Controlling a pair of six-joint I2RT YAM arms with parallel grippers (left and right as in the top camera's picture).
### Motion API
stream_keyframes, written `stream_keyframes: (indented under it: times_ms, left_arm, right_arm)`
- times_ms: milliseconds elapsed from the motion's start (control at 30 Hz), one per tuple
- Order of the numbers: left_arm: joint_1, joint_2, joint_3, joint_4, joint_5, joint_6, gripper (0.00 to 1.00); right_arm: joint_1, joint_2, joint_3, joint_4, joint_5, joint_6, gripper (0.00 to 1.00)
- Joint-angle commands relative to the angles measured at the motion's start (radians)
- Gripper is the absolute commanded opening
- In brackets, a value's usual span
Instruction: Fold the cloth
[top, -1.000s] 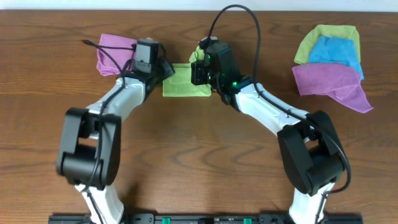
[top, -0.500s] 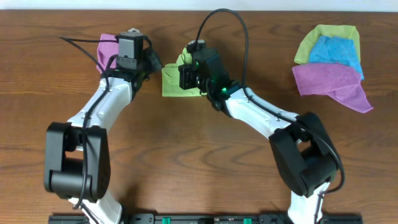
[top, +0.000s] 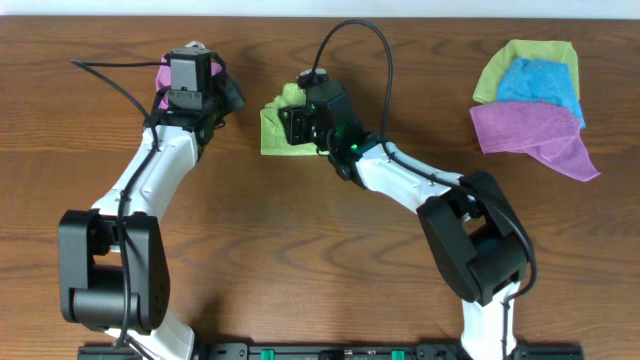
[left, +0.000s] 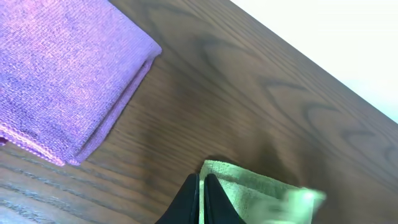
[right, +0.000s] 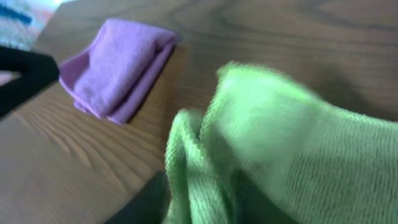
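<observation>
The lime-green cloth lies folded small on the table at the back centre, with one edge bunched upward. My right gripper is opening at that bunched edge. In the right wrist view the cloth fills the space between the fingers. My left gripper is shut and empty, just left of the cloth. In the left wrist view its tips are at the corner of the cloth; whether they touch it cannot be told.
A folded purple cloth lies at the back left under the left wrist; it also shows in the left wrist view and the right wrist view. A pile of green, blue and purple cloths lies at the back right.
The left gripper has drawn back to the left, away from the green cloth. The right gripper has moved left over the cloth, whose far edge is now bunched up.
</observation>
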Motion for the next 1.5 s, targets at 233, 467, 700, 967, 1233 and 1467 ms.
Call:
stream_keyframes:
  times_ms: [233, 467, 700, 967, 1233, 1467]
  left_arm:
    - [0.035, -0.026, 0.003, 0.0, -0.011, 0.025, 0.06]
    - [0.048, -0.045, 0.003, -0.02, -0.011, 0.025, 0.24]
    - [0.062, -0.099, 0.003, -0.128, 0.005, 0.024, 0.59]
    - [0.063, -0.119, 0.003, -0.254, 0.172, -0.001, 0.95]
    - [0.061, -0.116, 0.001, -0.299, 0.246, -0.06, 0.95]
    - [0.061, -0.082, -0.021, -0.3, 0.294, -0.115, 0.95]
  right_arm:
    - [0.032, 0.014, 0.017, 0.034, -0.089, 0.005, 0.61]
    - [-0.01, -0.038, 0.017, 0.015, -0.095, 0.0, 0.99]
    - [-0.094, -0.159, 0.017, -0.179, -0.155, -0.065, 0.99]
    - [-0.148, -0.396, 0.017, -0.673, -0.13, -0.328, 0.99]
    - [-0.184, -0.648, -0.023, -1.023, 0.047, -0.45, 0.98]
    - [-0.245, -0.958, -0.304, -1.028, 0.048, -0.433, 0.99]
